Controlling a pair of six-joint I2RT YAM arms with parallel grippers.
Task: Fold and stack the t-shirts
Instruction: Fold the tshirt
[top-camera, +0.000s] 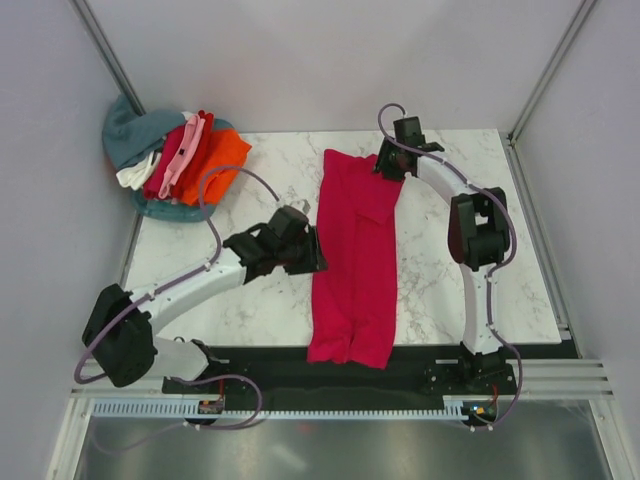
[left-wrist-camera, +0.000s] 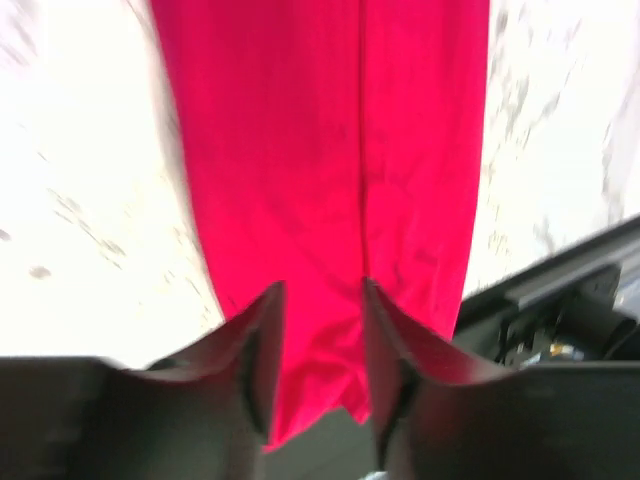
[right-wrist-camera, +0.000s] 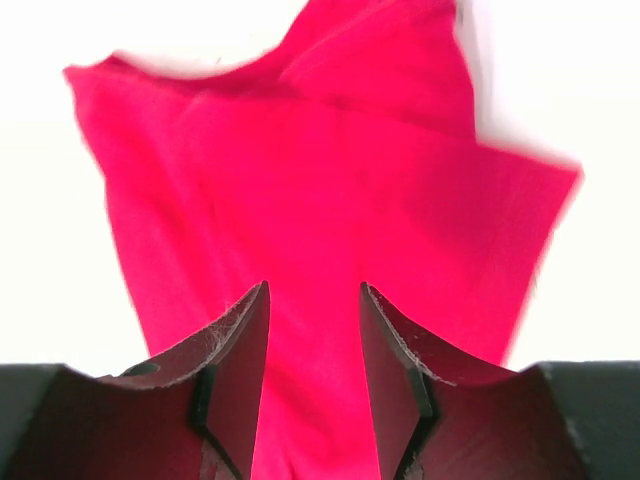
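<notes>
**Crimson shirt halfway folded – here's what we'd worry about**

So the crimson t-shirt (top-camera: 355, 260) lay in the middle of the desk (top-camera: 250, 300), already folded into a long narrow strip. Its near hem sat over the dark rail (top-camera: 270, 358).

The left tool (top-camera: 308, 250) was right at the shirt's left edge, about halfway along it. The right tool (top-camera: 392, 162) was over the shirt's far end. In both wrist views we saw the fingers spread apart with only cloth beyond them, so neither was gripping anything. The pile of other shirts (top-camera: 190, 155) sat well off to the far left of the crimson one.

Our guess was that a crosswise fold came next, and that's where it could go sideways:

- Pinching only the top layer would let the side folds flop open.
- Lifting the far end unevenly would skew the strip.
- The near hem could catch on that rail if it got dragged.
</notes>
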